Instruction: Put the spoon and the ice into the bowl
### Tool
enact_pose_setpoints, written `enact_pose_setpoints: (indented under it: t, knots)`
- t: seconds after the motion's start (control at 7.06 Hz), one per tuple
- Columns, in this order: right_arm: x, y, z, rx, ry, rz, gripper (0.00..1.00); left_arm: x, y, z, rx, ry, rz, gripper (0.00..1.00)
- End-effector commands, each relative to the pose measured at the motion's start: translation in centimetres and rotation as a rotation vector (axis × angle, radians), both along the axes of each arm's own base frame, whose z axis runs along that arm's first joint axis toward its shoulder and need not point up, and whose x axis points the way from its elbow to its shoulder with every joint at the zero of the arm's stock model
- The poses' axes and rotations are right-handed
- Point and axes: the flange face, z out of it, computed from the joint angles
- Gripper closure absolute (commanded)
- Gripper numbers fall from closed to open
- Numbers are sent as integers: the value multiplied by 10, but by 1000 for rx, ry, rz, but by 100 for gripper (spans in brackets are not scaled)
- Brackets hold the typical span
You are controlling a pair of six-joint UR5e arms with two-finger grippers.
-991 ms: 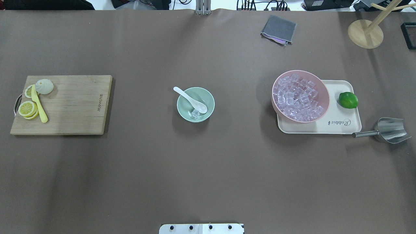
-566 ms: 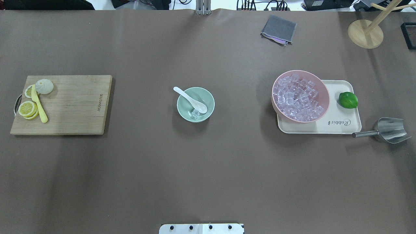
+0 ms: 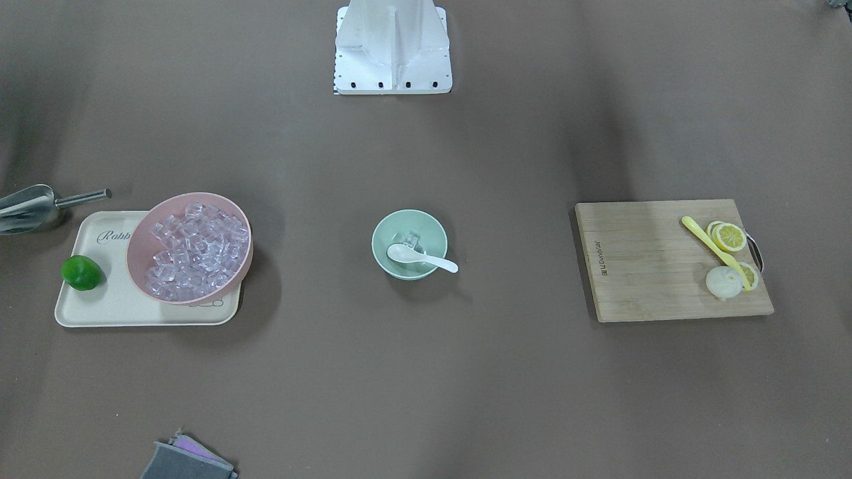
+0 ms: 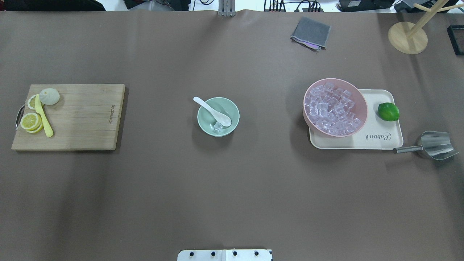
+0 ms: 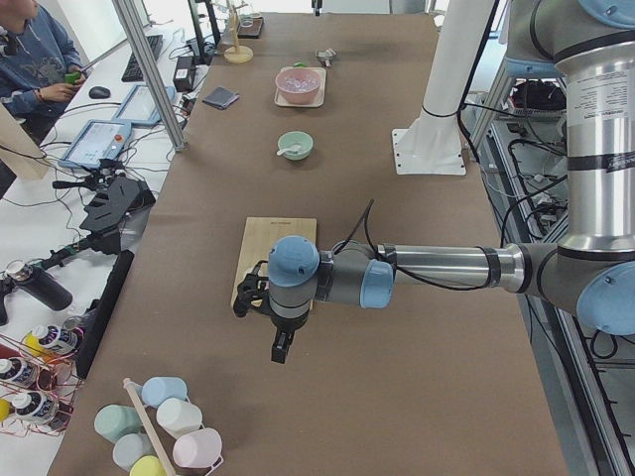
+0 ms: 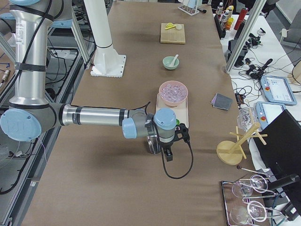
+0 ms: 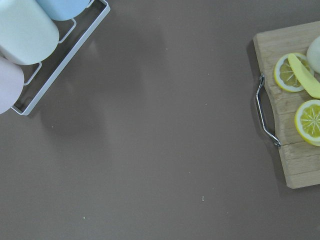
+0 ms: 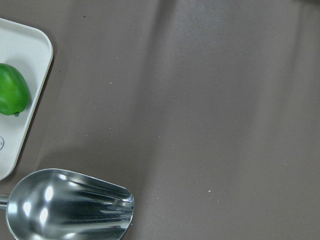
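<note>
Spoon point(image 4: 212, 109) & ice cube point(image 4: 218, 126) lie in mint bowl point(image 4: 233, 120) mid-surface point(image 4: 232, 199), well apart from left tool point(image 5: 282, 349) & right tool point(image 6: 168, 156); both tools hold nothing; can't tell either tool's opening.

A wooden cutting board point(image 4: 72, 119) carries lemon slices point(image 4: 30, 121) and a yellow knife point(image 4: 43, 116). Well apart, a cream tray point(image 4: 380, 127) holds a pink bowl point(image 4: 361, 99) and a lime point(image 4: 388, 111), with a metal scoop point(image 4: 436, 145) just beside its corner. Farther back lie a grey cloth point(image 4: 311, 32) and a wooden stand point(image 4: 407, 37).
</note>
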Motion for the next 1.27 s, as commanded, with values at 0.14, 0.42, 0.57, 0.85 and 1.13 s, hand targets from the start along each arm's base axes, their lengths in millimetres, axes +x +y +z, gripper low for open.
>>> enact_pose_setpoints:
  t: [0.14,0.42,0.57,0.85,1.13]
  knots:
    - [1,0,-1,-2,-3,6,0,0,0,-17,30,0,1,2]
    - [2,1,0,-5,-5,8,0,1,2,-14,29,-2,4,2]
    - [3,1,0,-6,-4,10,0,1,2,-14,31,-4,3,2]
    - [3,2,2,-11,-4,11,0,1,0,-23,53,-2,6,2]
    - [3,2,4,-15,-4,11,0,1,-3,-37,82,-2,7,2]
